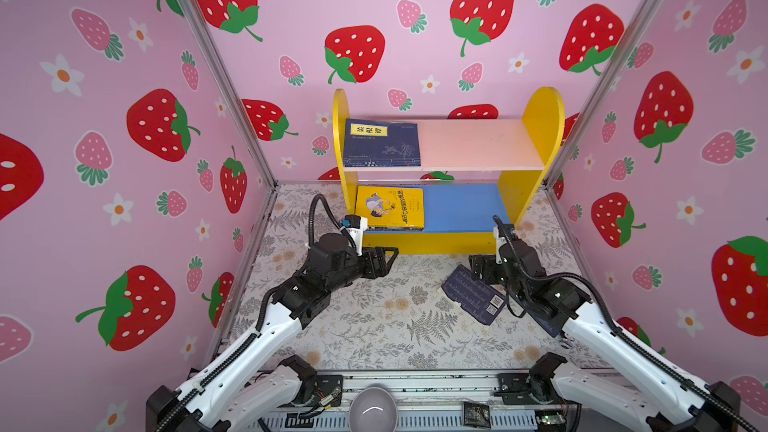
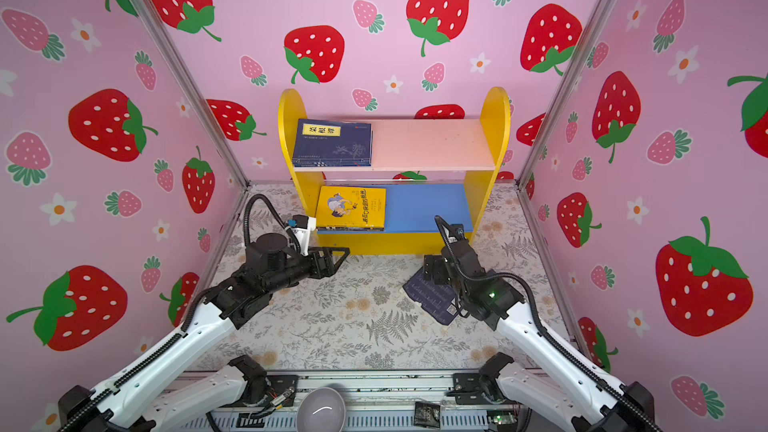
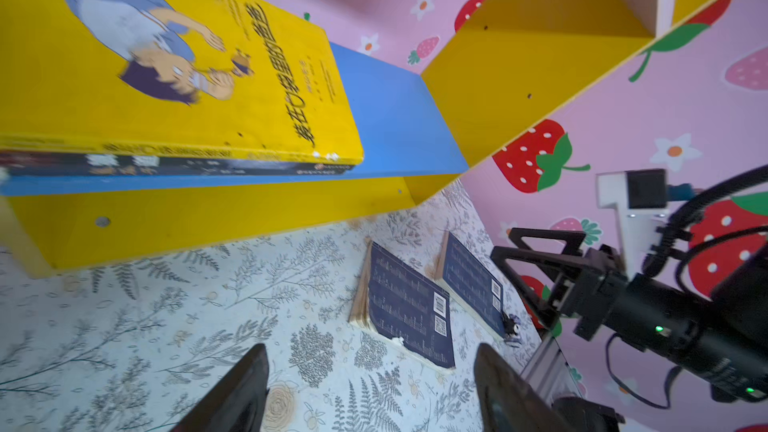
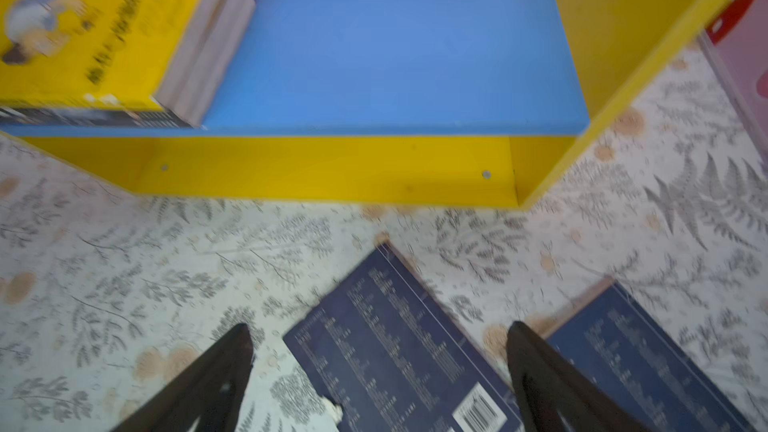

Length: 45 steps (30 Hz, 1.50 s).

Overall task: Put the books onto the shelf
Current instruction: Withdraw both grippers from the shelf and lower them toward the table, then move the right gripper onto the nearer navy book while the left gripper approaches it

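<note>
Hard against the back wall, the shelf. Flat at the left end of its pink upper board, a navy book, cream label of three Chinese characters. Below, on the blue lower board, a yellow cartoon book stacked on a dark one, left end again, right half bare. Out on the fern-print table, a face-down navy book and a second face-down book just beside it, QR codes showing. Right gripper over the first, fingers spread wide, gripping nothing. Left gripper near the shelf's base, fingers apart too, empty. Open table between the arms. By the front rail, a grey bowl and small black packet.
</note>
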Each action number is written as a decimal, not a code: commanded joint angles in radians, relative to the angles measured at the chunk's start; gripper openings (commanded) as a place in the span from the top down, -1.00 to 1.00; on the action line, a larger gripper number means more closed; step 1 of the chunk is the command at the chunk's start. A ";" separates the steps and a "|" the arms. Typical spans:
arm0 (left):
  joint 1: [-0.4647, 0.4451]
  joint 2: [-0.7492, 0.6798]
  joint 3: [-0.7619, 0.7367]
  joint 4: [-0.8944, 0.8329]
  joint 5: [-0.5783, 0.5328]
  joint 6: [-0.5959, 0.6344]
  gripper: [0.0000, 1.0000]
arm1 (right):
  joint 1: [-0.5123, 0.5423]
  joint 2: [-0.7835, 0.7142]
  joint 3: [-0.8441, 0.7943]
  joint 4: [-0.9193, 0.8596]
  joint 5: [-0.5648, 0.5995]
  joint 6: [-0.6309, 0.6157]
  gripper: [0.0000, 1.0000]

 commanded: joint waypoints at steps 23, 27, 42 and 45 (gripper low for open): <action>-0.241 0.441 -0.096 0.300 -0.101 -0.333 -0.55 | -0.149 0.367 -0.341 0.480 -0.505 0.183 -0.66; -0.200 0.511 -0.107 0.332 -0.026 -0.425 -0.52 | -0.104 0.333 -0.358 0.489 -0.530 0.230 -0.62; -0.213 0.767 0.044 0.386 0.203 -0.442 -0.44 | -0.157 0.419 -0.241 0.339 -0.238 0.037 -0.78; -0.217 0.827 0.080 0.425 0.243 -0.463 -0.42 | -0.157 0.455 -0.262 0.376 -0.366 0.025 -0.74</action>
